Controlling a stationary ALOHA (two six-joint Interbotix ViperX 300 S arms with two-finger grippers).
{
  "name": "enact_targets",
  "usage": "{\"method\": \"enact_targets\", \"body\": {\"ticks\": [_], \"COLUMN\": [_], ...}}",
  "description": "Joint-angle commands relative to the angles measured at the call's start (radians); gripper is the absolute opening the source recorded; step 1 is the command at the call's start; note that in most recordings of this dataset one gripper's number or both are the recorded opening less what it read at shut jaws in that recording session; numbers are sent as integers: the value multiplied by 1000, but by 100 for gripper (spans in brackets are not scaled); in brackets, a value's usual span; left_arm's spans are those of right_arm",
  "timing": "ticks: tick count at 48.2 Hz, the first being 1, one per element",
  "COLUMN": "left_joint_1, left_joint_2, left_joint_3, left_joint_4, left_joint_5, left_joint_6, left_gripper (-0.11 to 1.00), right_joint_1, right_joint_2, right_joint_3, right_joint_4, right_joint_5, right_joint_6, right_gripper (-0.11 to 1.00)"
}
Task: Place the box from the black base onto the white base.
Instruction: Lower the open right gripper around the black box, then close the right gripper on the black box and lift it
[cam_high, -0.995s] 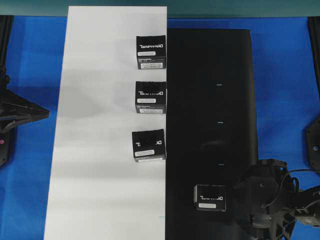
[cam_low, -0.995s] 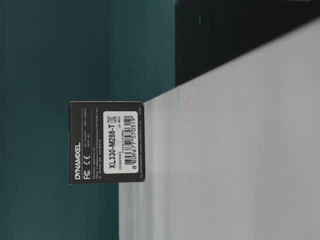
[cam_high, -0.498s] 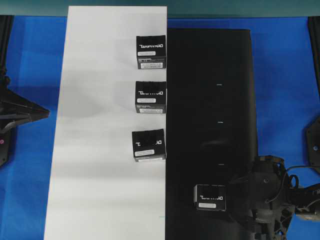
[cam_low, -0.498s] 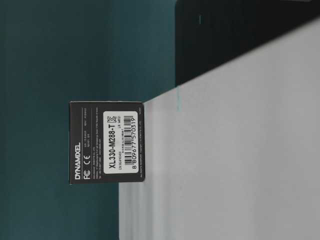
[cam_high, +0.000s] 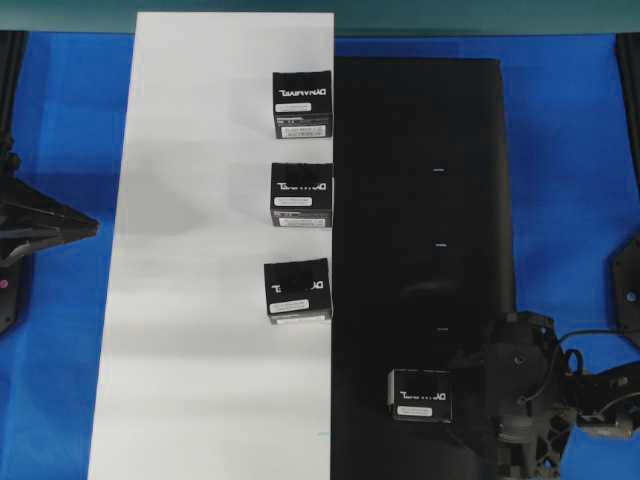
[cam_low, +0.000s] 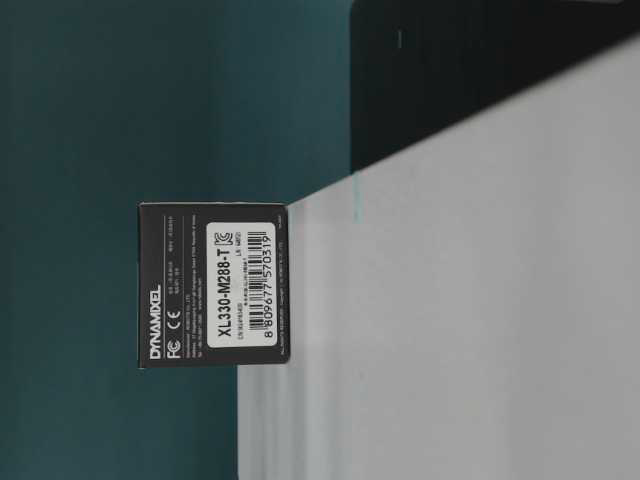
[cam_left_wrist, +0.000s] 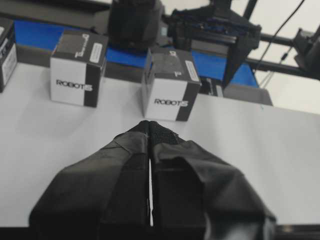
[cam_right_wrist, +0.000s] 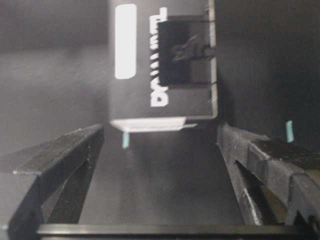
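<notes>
The box (cam_high: 421, 394) stands on the black base (cam_high: 420, 150) near its front end. My right gripper (cam_high: 465, 398) is just to its right, low over the sheet. In the right wrist view the box (cam_right_wrist: 162, 60) lies directly ahead of the right gripper (cam_right_wrist: 160, 134), whose fingers (cam_right_wrist: 75, 150) are spread wider than the box, with nothing between them. The white base (cam_high: 200, 250) lies alongside on the left. My left gripper (cam_left_wrist: 150, 125) is shut and empty, hovering over the blue tabletop just left of the white base (cam_left_wrist: 250, 150).
Three look-alike boxes (cam_high: 302, 104), (cam_high: 301, 194), (cam_high: 297, 291) stand in a row along the white base's right edge. The table-level view shows one box (cam_low: 215, 285) on the white base (cam_low: 450, 300). Blue tabletop (cam_high: 570, 150) surrounds both sheets.
My right gripper has slid left toward the box on the black base, still wide open. The boxes and the left arm have not moved.
</notes>
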Motion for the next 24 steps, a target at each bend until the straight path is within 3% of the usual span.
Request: {"method": "enact_targets", "body": {"ticks": [1,12,24], "left_joint_1": [-2,0,-2], "left_joint_2": [8,9,11], "left_joint_3": [-31,-31,-29], "left_joint_4": [2,2,2], "left_joint_5": [-5,-5,-3], "left_joint_6": [-2,-2,-3], "left_gripper": [-3,-3,-3], "right_joint_1": [-17,-54,-80], "right_joint_2": [15,57,103], "right_joint_3": [-5,-14,-32], "right_joint_4": [-20,-43,-58], "right_joint_5": [-14,-100,-117], "right_joint_6": [2,2,2], "right_gripper": [99,99,99]}}
